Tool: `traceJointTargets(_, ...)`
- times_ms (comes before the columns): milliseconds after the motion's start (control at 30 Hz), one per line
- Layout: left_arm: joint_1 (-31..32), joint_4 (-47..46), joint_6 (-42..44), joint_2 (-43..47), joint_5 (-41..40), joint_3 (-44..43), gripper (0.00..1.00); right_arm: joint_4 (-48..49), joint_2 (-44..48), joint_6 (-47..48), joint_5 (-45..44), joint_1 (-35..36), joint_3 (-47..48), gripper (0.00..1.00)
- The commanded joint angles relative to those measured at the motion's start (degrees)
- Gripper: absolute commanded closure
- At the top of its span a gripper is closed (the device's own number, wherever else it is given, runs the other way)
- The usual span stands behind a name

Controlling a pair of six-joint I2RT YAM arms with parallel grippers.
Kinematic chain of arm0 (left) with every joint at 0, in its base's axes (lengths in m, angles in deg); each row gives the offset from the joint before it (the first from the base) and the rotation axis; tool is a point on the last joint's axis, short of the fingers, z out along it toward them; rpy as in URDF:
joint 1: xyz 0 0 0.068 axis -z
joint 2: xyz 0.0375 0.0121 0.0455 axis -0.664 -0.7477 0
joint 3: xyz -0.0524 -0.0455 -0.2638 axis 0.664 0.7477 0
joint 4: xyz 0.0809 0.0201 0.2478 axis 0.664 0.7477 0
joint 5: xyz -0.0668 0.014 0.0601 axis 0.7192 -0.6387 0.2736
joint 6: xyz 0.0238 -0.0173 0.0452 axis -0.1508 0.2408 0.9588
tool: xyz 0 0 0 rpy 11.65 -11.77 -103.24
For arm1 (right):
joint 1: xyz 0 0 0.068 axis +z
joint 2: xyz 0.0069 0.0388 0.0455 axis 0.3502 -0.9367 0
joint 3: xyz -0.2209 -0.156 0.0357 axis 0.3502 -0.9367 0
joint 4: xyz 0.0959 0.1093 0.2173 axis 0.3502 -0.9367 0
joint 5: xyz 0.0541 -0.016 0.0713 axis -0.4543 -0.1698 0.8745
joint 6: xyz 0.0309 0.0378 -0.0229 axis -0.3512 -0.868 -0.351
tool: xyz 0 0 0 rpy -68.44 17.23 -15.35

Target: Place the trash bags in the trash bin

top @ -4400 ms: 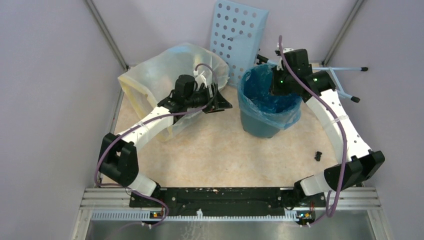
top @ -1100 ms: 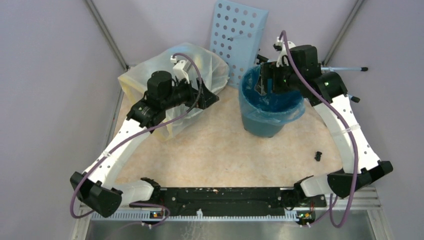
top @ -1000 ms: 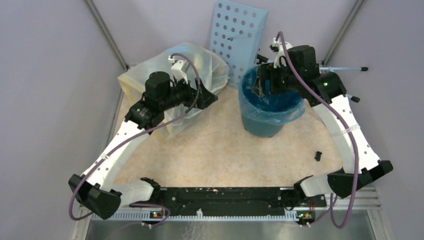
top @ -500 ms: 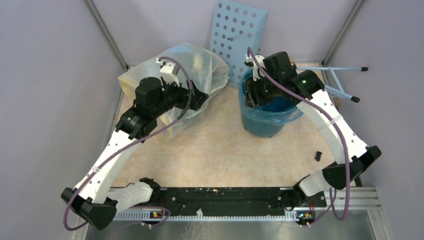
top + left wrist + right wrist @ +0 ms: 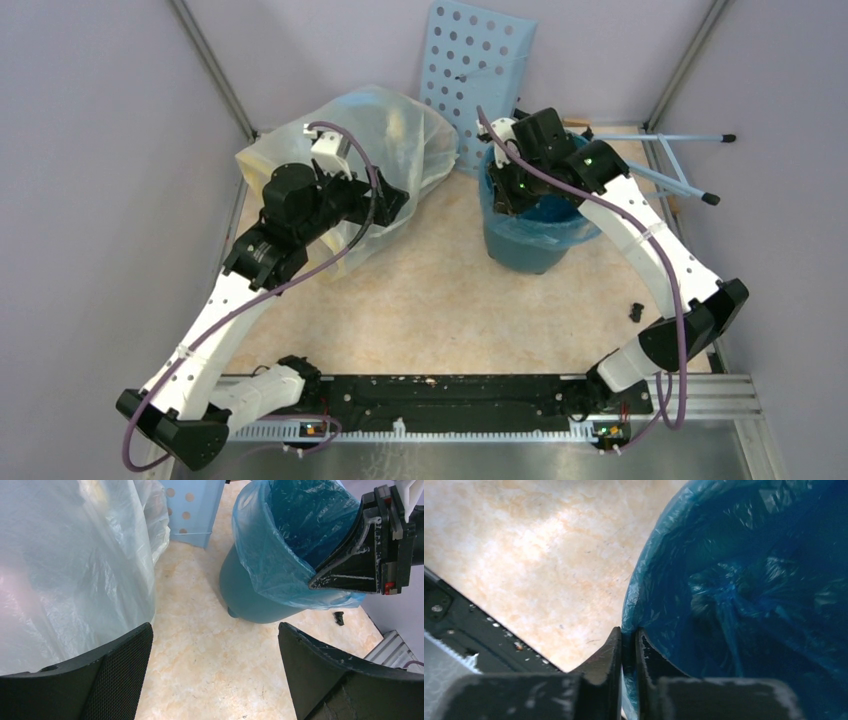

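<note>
Fingers of the right gripper [image 5: 628, 632] were pinched on the trash bag [image 5: 272, 545] at the rim of the trash bin [image 5: 247, 607], near the table's [image 5: 440, 300] far edge; the left gripper [image 5: 214, 630] was spread, empty. The bin was seen lined, so only rim tidying was judged left.

Soft, even light comes from overhead — the marbled table [image 5: 440, 300] is bright, with only a faint shadow beside the trash bin [image 5: 525, 255]. In the left wrist view the whitish bag [image 5: 65, 555] glows nearly washed out at nine o'clock. The light-blue trash bag [image 5: 749, 580] catches small crinkly glints, a little soft, and the right gripper [image 5: 628, 631] blurs toward six o'clock — very near the lens.
</note>
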Motion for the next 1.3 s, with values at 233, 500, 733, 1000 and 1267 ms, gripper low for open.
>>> traceJointTargets(233, -0.2, -0.2, 1.1, 2.5, -2.4, 0.4, 0.01, 6.8, -5.9, 1.6, -8.3, -0.1, 6.2, 1.0)
traceJointTargets(500, -0.2, 1.4, 1.4, 4.1, -3.3, 0.4, 0.01, 7.5, -11.8, -2.1, -2.0, 0.0, 15.9, 0.49)
traceJointTargets(733, -0.2, 2.1, 1.3, 5.9, -3.8, 1.3, 0.01, 13.4, -2.1, -1.2, -3.6, -0.1, 6.6, 0.36)
traceJointTargets(1000, -0.2, 1.3, 1.6, 4.6, -3.4, 0.9, 0.01, 7.2, -3.0, -1.2, -8.5, -0.1, 5.5, 0.39)
traceJointTargets(1267, -0.2, 2.8, 1.7, 4.7, -4.9, -0.2, 0.01, 6.0, -7.3, -2.2, -8.9, 1.7, 8.0, 0.69)
